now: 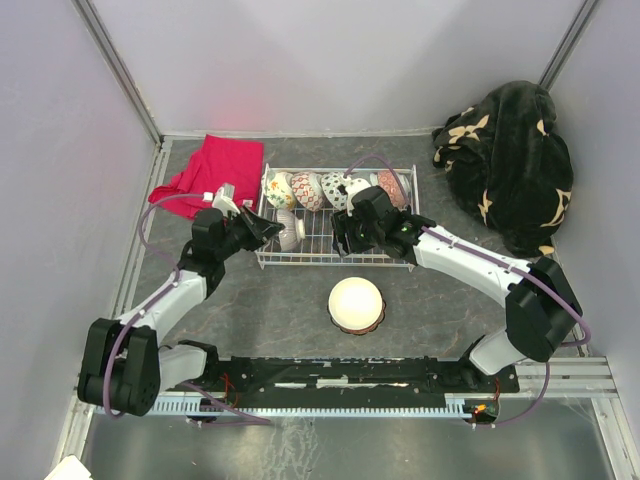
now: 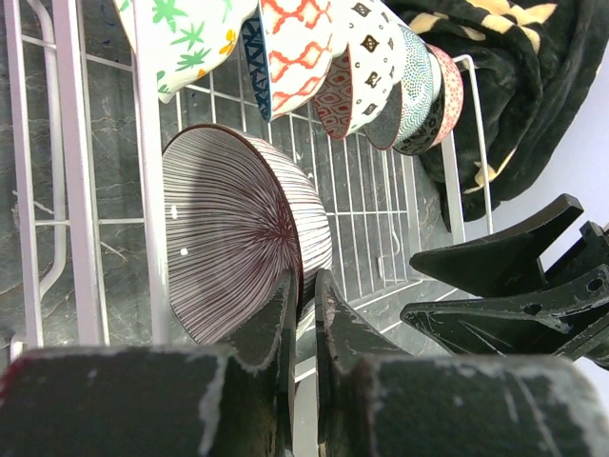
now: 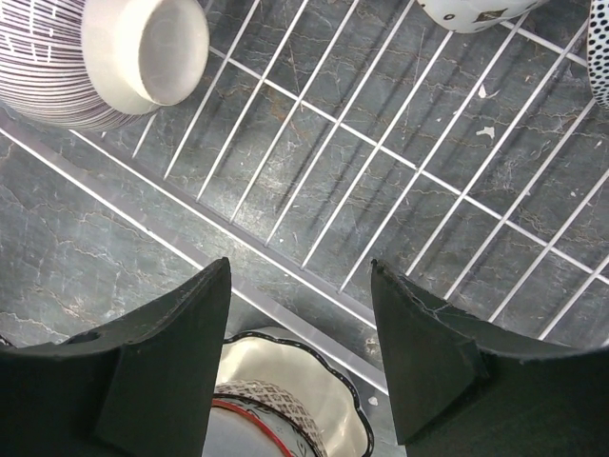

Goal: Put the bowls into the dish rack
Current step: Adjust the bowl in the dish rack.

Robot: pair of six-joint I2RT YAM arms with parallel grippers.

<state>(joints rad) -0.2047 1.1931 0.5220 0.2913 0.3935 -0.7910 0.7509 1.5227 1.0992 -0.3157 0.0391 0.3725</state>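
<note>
The white wire dish rack [image 1: 330, 262] lies mid-table, with several patterned bowls [image 1: 308, 190] standing on edge along its back. My left gripper [image 1: 272, 230] is shut on the rim of a striped bowl [image 2: 238, 238], held on edge over the rack's [image 2: 71, 190] front left part, below the patterned bowls [image 2: 304, 48]. My right gripper [image 3: 298, 271] hangs open and empty over the rack's front rail [image 3: 277, 263]; in the top view this right gripper [image 1: 345, 238] is at the centre. A cream bowl [image 1: 356, 303] rests on the table before the rack. The right wrist view shows it under the wrist as a scalloped bowl [image 3: 295, 400].
A red cloth [image 1: 210, 172] lies left of the rack at the back. A dark blanket with pale flowers [image 1: 510, 165] is heaped in the back right corner. Grey walls close in the table on three sides.
</note>
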